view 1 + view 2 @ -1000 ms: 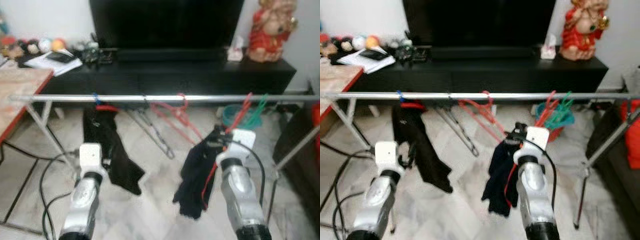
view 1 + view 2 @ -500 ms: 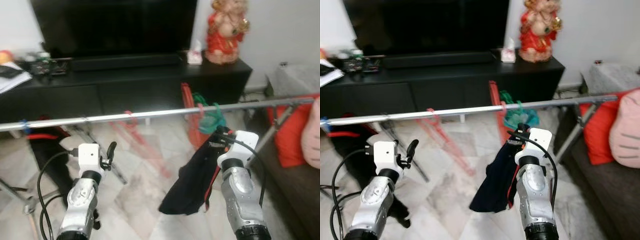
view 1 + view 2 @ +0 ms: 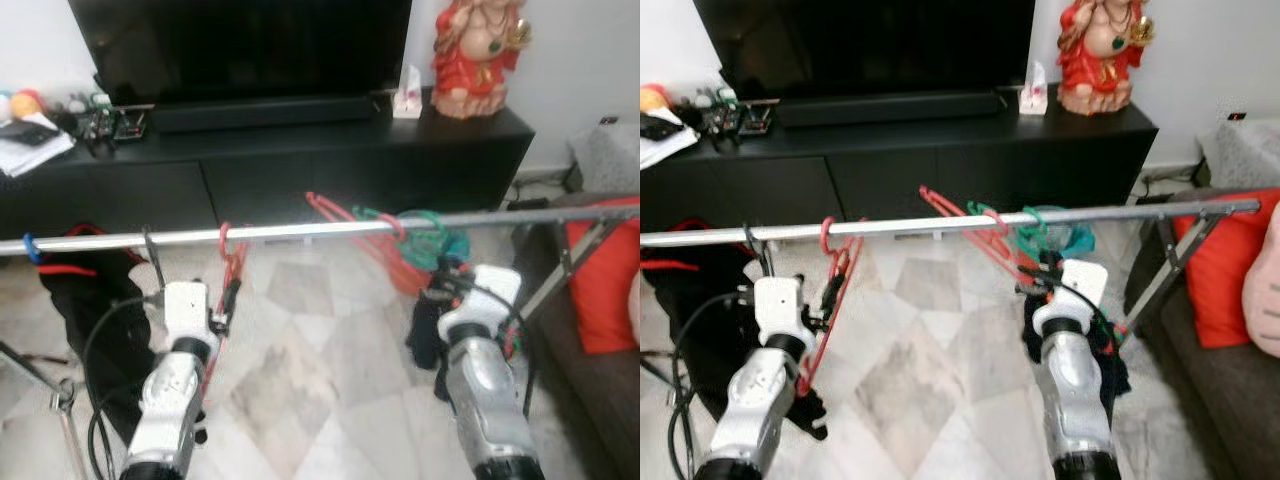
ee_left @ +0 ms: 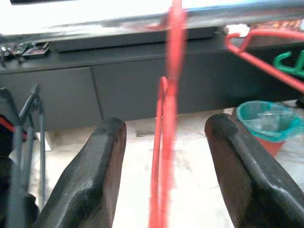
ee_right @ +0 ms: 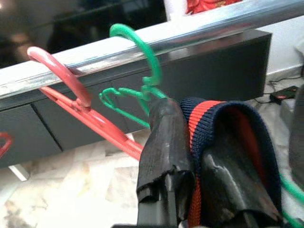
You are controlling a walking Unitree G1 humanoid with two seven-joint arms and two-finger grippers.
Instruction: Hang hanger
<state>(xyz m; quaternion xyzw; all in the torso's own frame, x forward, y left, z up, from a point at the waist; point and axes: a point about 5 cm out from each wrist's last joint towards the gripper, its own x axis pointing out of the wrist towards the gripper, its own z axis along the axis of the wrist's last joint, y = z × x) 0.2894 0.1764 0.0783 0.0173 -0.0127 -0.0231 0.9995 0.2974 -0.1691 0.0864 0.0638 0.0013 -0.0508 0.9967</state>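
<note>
Right gripper [image 5: 190, 156] fingers clamp a dark garment beside a green hanger [image 5: 142, 66] hooked on the rail [image 3: 300, 231]. Left gripper [image 4: 164, 190] fingers wide, straddling a red hanger [image 4: 171, 118]. Teal basket [image 4: 263, 118] on the floor, contents unclear.

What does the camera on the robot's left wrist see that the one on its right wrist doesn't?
Left wrist view alone: the left gripper open, with a red hanger hanging between its fingers, and a teal basket on the floor. Right wrist view alone: the right gripper shut on a dark garment with a red-striped collar. Both: a green hanger, the silver rail and the black cabinet behind it.
</note>
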